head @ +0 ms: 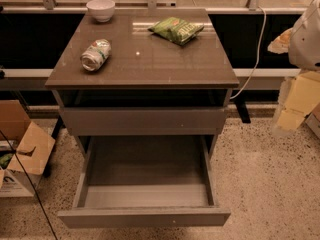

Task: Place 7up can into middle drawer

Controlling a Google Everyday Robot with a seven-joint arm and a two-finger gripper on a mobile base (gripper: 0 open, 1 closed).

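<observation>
The 7up can (95,54) lies on its side on the left part of the brown cabinet top (150,64), with a metal end facing the front. The middle drawer (145,217) is pulled out wide below the top; its grey floor is bare. My arm (306,34) comes in at the right edge, and my gripper (295,104) hangs beside the cabinet's right side, off the top and far from the can. Nothing shows in the gripper.
A white bowl (100,9) stands at the back left of the top. A flat green crisp bag (177,30) lies at the back right. Another grey drawer front (142,121) is closed above the open drawer. Cardboard boxes (22,149) stand on the floor at left. A white cable (257,49) hangs behind at right.
</observation>
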